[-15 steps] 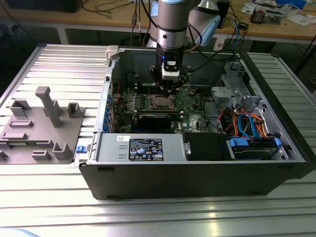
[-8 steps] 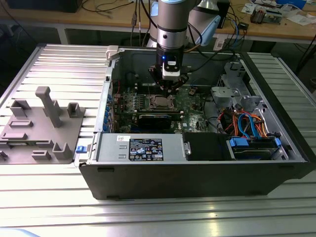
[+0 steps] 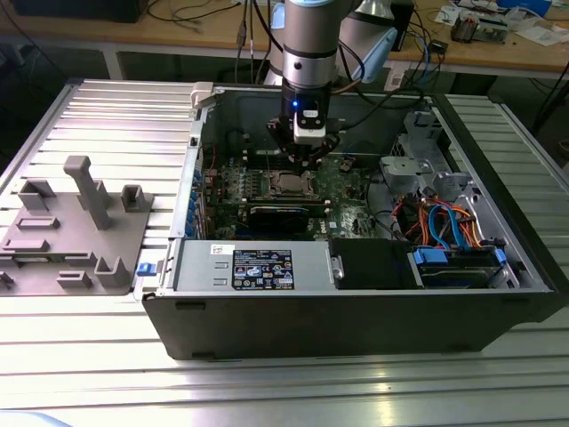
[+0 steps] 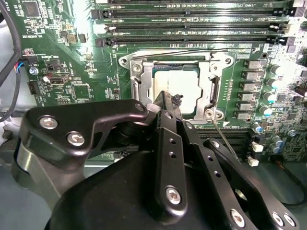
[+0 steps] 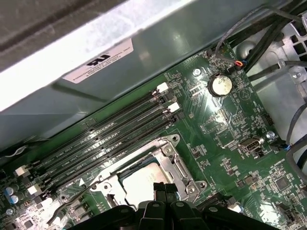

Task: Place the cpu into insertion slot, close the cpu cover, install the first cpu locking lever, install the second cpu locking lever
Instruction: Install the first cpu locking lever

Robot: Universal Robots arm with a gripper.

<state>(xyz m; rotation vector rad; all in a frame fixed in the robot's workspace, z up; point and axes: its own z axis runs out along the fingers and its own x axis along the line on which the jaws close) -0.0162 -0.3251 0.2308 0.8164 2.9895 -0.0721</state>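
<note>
The cpu [image 4: 180,82] lies flat in the insertion slot [image 4: 218,60] on the green board, its silver top showing through the window of the cpu cover [image 4: 144,81], which lies down over it. A thin wire lever [image 4: 182,51] runs along the socket edge next to the memory slots. Another lever [image 4: 225,139] juts out from a socket corner. My gripper [image 4: 165,103] hangs just above the chip's near edge, fingers pressed together and holding nothing. In the exterior view the gripper [image 3: 307,156] stands over the cpu [image 3: 289,184] inside the open case. The first wrist view shows the fingertips [image 5: 157,188] at the cpu [image 5: 141,179].
Long black memory slots [image 4: 192,21] lie beside the socket. A graphics card [image 3: 280,213] and power supply [image 3: 258,265] sit nearer the case front, with a drive cage and blue cables [image 3: 444,222] on the exterior view's right. A grey fixture [image 3: 80,222] stands outside the case.
</note>
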